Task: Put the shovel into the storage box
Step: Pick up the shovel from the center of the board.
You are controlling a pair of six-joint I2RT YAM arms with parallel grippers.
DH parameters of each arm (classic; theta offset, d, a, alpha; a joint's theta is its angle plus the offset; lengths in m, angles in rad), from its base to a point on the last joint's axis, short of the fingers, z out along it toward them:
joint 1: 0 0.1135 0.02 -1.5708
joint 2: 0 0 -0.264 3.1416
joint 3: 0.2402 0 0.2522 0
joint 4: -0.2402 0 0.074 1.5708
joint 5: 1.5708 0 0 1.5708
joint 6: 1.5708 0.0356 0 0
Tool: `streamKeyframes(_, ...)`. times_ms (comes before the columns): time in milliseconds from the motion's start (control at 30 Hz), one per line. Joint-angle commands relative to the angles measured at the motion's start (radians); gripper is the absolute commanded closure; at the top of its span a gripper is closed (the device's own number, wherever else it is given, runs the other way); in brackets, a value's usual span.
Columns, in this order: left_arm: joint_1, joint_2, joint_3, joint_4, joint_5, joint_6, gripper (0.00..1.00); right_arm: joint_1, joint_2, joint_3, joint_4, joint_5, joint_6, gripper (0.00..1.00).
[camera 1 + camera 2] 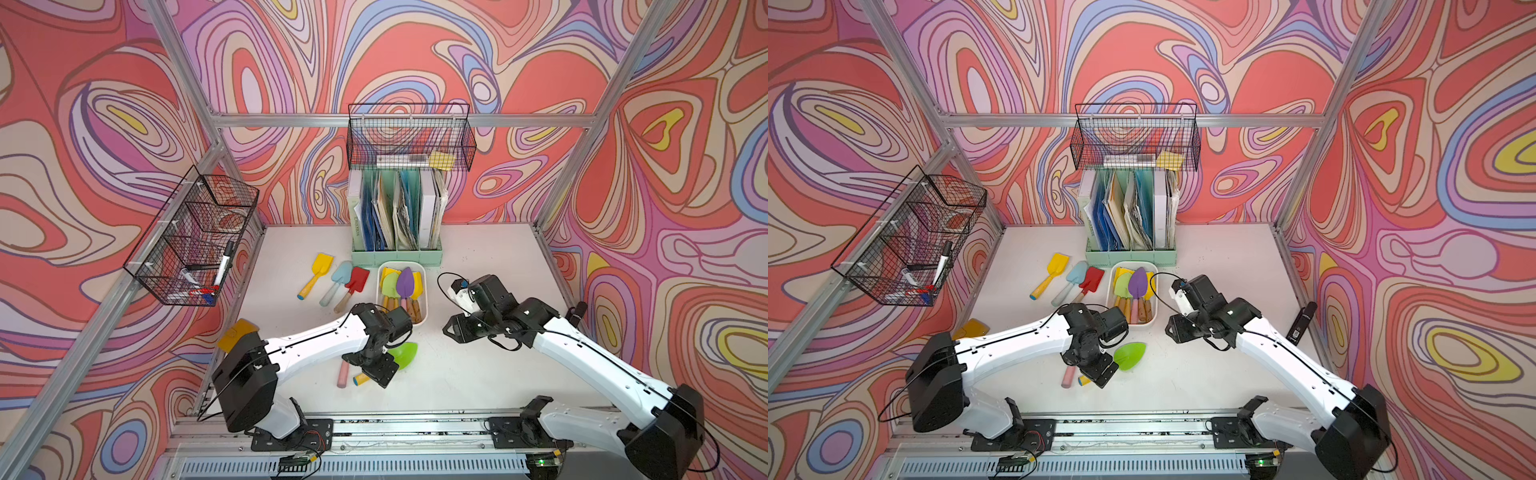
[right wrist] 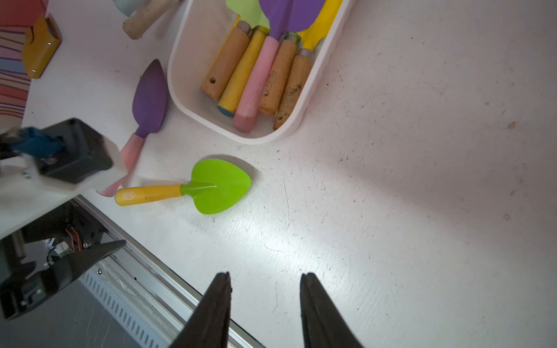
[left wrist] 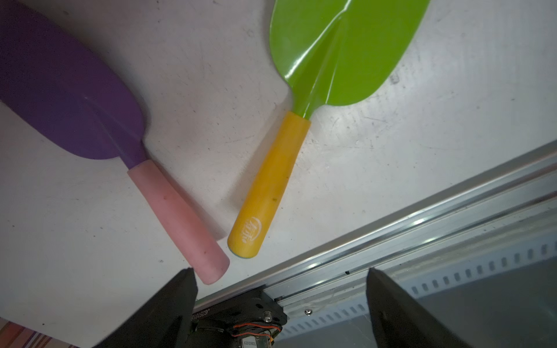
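Jaws wide, empty on left gripper point(image 3: 280, 269); half-parted, empty on right gripper point(image 2: 265, 274). Hovers over green shovel point(image 3: 340, 54) and purple shovel point(image 3: 66, 90), lying just short of storage box point(image 2: 250, 139). Risks clamping 2 handles at once, butt ends nearly touching.

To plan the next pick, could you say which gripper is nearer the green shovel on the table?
Left. The left gripper hovers at the handle of the green shovel; the right gripper sits farther off, beyond its blade.
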Motion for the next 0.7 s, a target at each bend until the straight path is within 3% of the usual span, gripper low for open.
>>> streamKeyframes(0, -0.004, 0.041, 0.017, -0.024, -0.060, -0.014, 0.06, 0.000, -0.047, -0.020, 0.018, -0.013, 0.007, 0.60)
streamKeyframes(300, -0.004, 0.138, -0.017, 0.070, 0.001, 0.025, 0.06, 0.000, -0.076, -0.045, 0.018, -0.032, 0.004, 0.60)
streamKeyframes(667, 0.011, 0.251, -0.037, 0.093, -0.017, 0.017, 0.09, 0.000, -0.112, -0.075, 0.012, -0.023, 0.011, 0.60)
